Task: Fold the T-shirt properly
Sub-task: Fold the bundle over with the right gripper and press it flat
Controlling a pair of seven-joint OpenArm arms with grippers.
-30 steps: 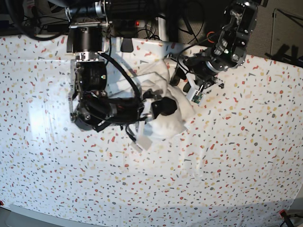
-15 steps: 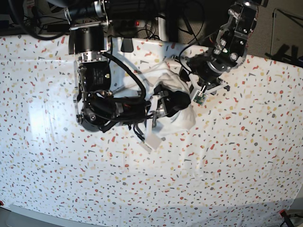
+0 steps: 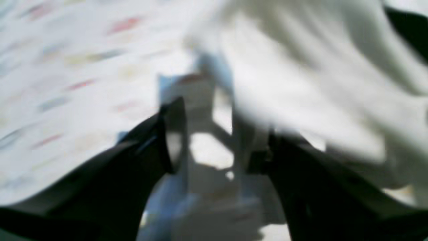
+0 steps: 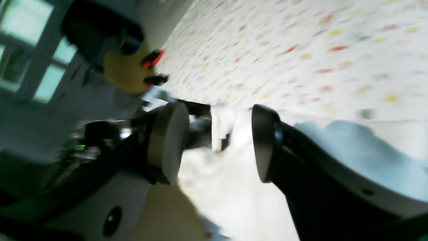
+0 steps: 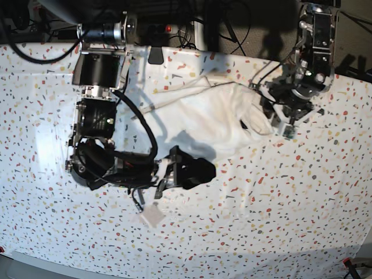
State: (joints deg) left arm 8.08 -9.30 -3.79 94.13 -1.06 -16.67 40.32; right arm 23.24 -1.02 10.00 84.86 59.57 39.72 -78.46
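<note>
Both jaws stand apart: right gripper point(image 4: 214, 144) empty over the crumpled white cotton T-shirt point(image 5: 203, 119), left gripper point(image 3: 214, 137) beside its soft folds.

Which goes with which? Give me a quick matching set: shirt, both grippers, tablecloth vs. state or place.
Things:
1. T-shirt
2. left gripper
3. right gripper
4. tablecloth

States:
A. speckled, covers the table
B. open, at the shirt's edge, right side of the base view
C. crumpled white heap, unfolded
D. open, empty, just below the shirt in the base view

Pairs: 1-C, 2-B, 3-D, 4-A
</note>
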